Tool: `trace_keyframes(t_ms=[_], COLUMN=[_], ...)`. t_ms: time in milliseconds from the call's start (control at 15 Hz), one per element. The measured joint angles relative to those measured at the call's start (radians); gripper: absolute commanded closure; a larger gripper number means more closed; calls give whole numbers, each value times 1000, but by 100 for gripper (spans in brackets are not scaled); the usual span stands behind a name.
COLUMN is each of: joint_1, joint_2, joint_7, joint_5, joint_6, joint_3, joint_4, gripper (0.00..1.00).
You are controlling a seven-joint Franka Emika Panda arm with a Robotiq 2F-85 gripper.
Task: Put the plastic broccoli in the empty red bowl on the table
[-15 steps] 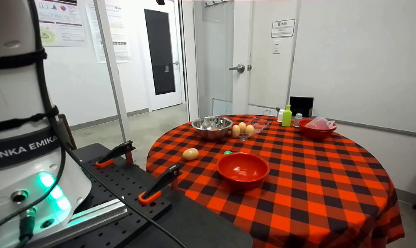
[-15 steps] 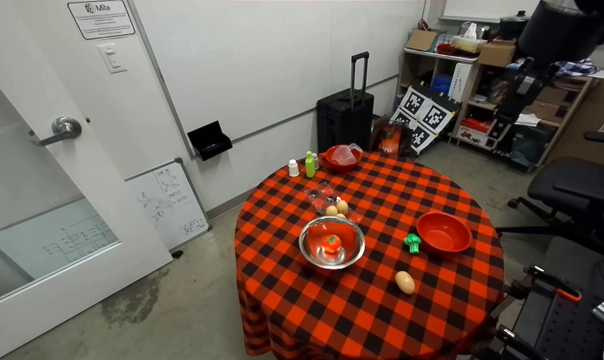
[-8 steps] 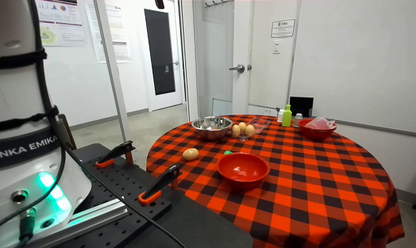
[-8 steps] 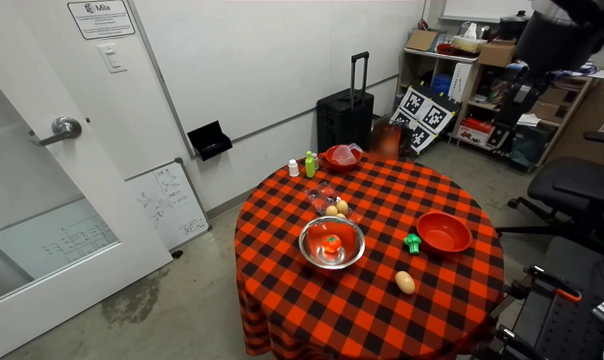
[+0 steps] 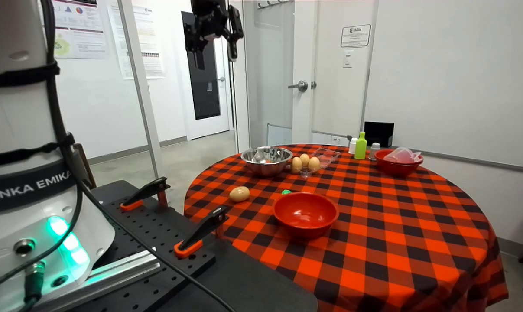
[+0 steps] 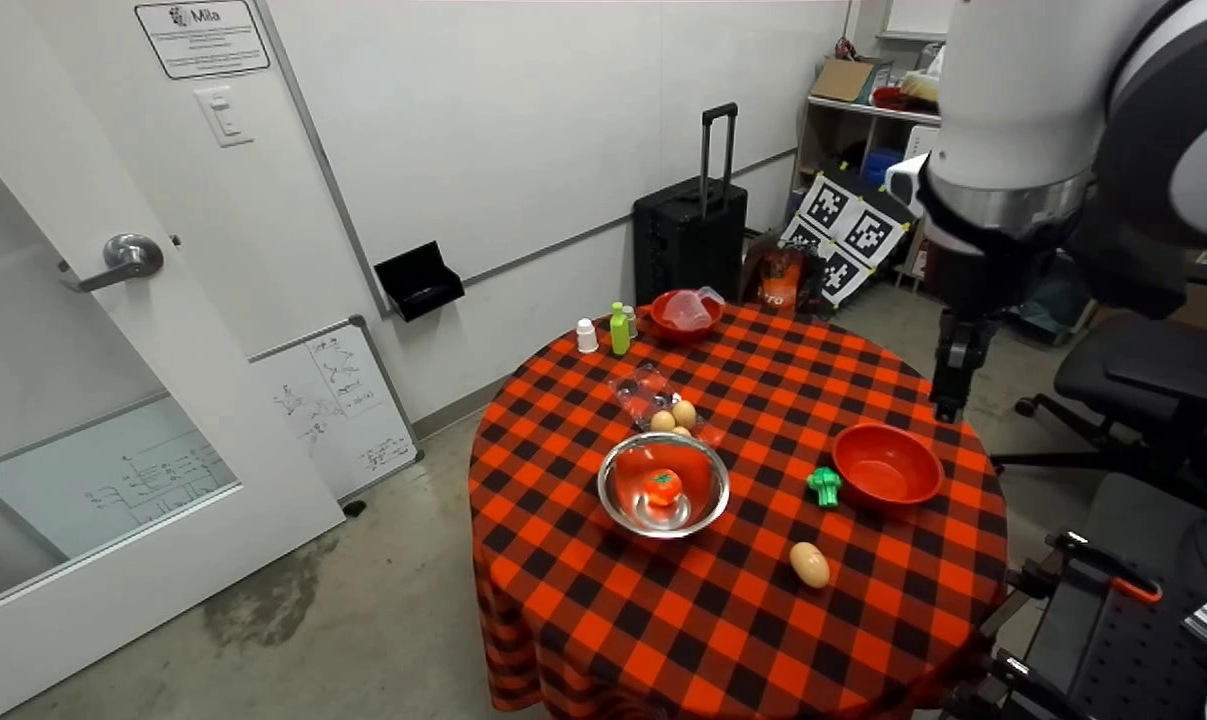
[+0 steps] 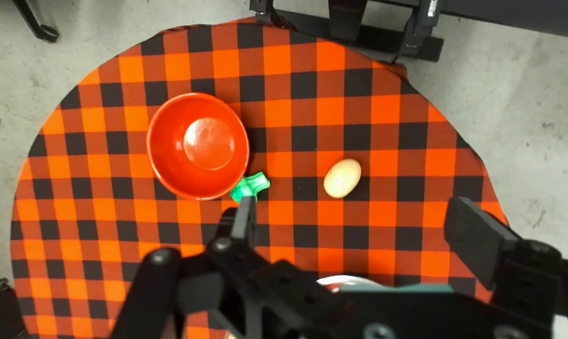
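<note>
The plastic broccoli (image 6: pixel 824 485) is bright green and lies on the checkered table (image 6: pixel 743 600), beside the red bowl (image 6: pixel 888 465). In an exterior view only a bit of the broccoli (image 5: pixel 286 191) shows behind the empty red bowl (image 5: pixel 305 212). In the wrist view the broccoli (image 7: pixel 249 185) is at the lower right rim of the bowl (image 7: pixel 198 146), partly covered by the left finger's tip. My gripper (image 7: pixel 352 205) is open and empty, high above the table. Its two fingers (image 5: pixel 216 60) show apart in an exterior view.
A lone egg (image 6: pixel 809 565) lies near the broccoli. A silver bowl (image 6: pixel 613 500) holds a toy tomato (image 6: pixel 663 487). Several eggs (image 5: pixel 304 164) sit by a clear carton (image 5: pixel 328 157). A green bottle (image 5: pixel 360 146) and another red bowl (image 5: pixel 397 168) stand farther back. Clamps (image 5: pixel 200 232) edge the robot's base.
The arm has moved down toward the table. The gripper has come down into full sight in an exterior view. The broccoli, bowls and eggs have not moved.
</note>
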Motion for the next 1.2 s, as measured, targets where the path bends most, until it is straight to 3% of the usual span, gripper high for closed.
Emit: trace_keyframes(t_ms=[667,1200], joint_1=[-5,-48], joint_2=[482,854], joint_7=[-223,-418], joint_5=[-162,-164], joint_6=[310,314], joint_3=[-58,-118], joint_4=[72,298], gripper=[0,0])
